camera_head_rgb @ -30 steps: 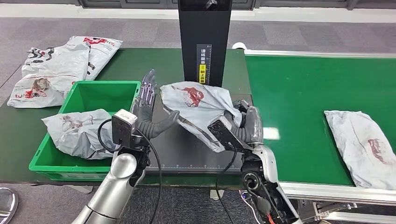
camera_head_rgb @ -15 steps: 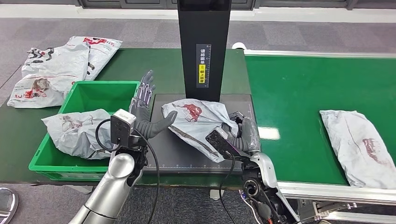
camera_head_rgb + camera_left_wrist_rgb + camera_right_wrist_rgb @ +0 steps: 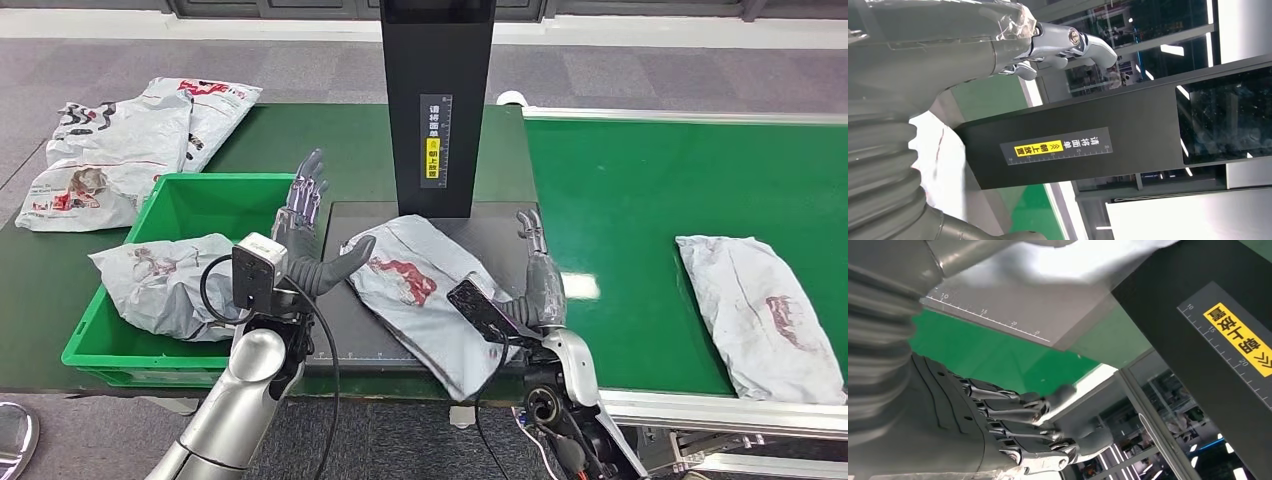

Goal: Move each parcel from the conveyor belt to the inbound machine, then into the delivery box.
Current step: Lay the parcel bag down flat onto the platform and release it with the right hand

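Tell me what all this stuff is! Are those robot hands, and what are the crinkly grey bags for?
Yes, they belong to a robot. The big picture is what it sees from its head, looking down. Its left hand and right hand are both open, holding nothing. Between them a grey parcel lies on the dark plate of a scanning machine, under its black post. Another parcel waits on the green belt. One parcel is already in the green box, and more bags lie behind it. The other two pictures come from cameras on the robot's wrists, so they look tipped sideways.
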Robot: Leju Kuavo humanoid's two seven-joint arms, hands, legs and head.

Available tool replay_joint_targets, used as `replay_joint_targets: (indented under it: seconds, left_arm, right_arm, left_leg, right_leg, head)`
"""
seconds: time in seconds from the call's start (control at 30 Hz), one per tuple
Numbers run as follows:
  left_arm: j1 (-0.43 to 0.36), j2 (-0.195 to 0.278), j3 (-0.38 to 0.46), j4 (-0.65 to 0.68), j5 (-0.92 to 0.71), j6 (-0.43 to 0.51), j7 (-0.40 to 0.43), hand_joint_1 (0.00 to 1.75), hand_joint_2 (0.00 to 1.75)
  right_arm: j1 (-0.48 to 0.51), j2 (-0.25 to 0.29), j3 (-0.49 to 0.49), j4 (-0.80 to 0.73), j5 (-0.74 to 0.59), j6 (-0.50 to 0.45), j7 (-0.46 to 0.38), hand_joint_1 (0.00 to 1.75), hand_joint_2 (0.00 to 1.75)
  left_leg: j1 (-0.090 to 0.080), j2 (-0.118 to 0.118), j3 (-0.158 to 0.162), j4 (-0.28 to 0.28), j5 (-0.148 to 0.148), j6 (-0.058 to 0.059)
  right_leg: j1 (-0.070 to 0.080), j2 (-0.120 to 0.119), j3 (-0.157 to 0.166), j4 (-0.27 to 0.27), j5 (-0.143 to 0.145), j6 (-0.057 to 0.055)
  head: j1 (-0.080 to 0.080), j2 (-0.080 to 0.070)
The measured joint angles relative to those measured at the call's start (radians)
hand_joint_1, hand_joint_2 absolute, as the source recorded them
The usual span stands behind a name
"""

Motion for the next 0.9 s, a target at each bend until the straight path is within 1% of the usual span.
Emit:
replay_joint_targets:
  seconds: [0.33,0.43,0.53,0.63,0.7,0.77,0.83,0.9]
  left_arm:
    - [0.016,0.002,0.000,-0.015,-0.016,0.000,0.011,0.00,1.75]
    - [0.028,0.005,0.000,-0.023,-0.032,0.003,0.014,0.00,1.75]
    - [0.037,0.010,0.000,-0.025,-0.077,0.011,0.031,0.00,1.75]
    - [0.039,0.014,-0.001,-0.015,-0.155,0.006,0.064,0.00,1.75]
    - [0.032,0.018,-0.010,0.011,-0.240,-0.008,0.094,0.00,1.75]
    - [0.017,0.022,-0.027,0.054,-0.329,-0.031,0.115,0.00,1.75]
    - [0.001,0.021,-0.046,0.103,-0.384,-0.061,0.120,0.00,1.75]
    - [-0.012,0.014,-0.061,0.154,-0.406,-0.081,0.119,0.00,1.75]
  right_arm:
    - [0.029,-0.014,-0.001,-0.060,-0.018,-0.049,-0.005,0.00,1.75]
    - [0.042,-0.020,-0.004,-0.091,-0.028,-0.080,-0.025,0.00,1.75]
    - [0.060,-0.024,-0.014,-0.142,-0.058,-0.179,-0.092,0.00,1.75]
    - [0.089,-0.024,-0.050,-0.229,-0.093,-0.262,-0.205,0.00,1.75]
    - [0.112,-0.016,-0.093,-0.303,-0.111,-0.276,-0.290,0.00,1.75]
    - [0.127,-0.001,-0.134,-0.372,-0.124,-0.279,-0.350,0.00,1.75]
    - [0.131,0.015,-0.162,-0.423,-0.131,-0.280,-0.375,0.00,1.75]
    - [0.129,0.029,-0.178,-0.456,-0.133,-0.280,-0.380,0.00,1.75]
  left_leg:
    - [0.000,0.000,0.000,0.000,0.000,0.000]
    - [0.000,0.000,0.000,0.000,0.000,0.000]
    - [0.000,0.000,0.000,0.000,0.000,0.000]
    - [0.000,0.000,0.000,0.000,0.000,0.000]
    - [0.000,0.000,0.000,0.000,0.000,0.000]
    - [0.000,0.000,0.000,0.000,0.000,0.000]
    - [0.000,0.001,0.000,0.000,0.000,0.000]
    - [0.000,0.001,0.001,0.000,0.000,0.000]
  right_leg:
    - [0.000,0.000,0.000,0.000,0.000,0.000]
    - [0.000,0.000,0.000,0.000,0.000,0.000]
    - [0.000,0.000,0.000,0.000,0.000,0.000]
    - [0.000,0.000,-0.001,0.000,0.000,0.000]
    - [0.000,0.000,-0.001,0.000,0.000,0.000]
    - [0.000,0.000,-0.001,0.000,0.000,0.000]
    - [0.000,0.001,-0.001,0.000,0.000,0.000]
    - [0.000,0.001,-0.001,0.000,0.000,0.000]
  head:
    - [0.000,0.000]
    - [0.000,0.000]
    - [0.000,0.000]
    - [0.000,0.000]
    - [0.000,0.000]
    - [0.000,0.000]
    - [0.000,0.000]
    - [0.000,0.000]
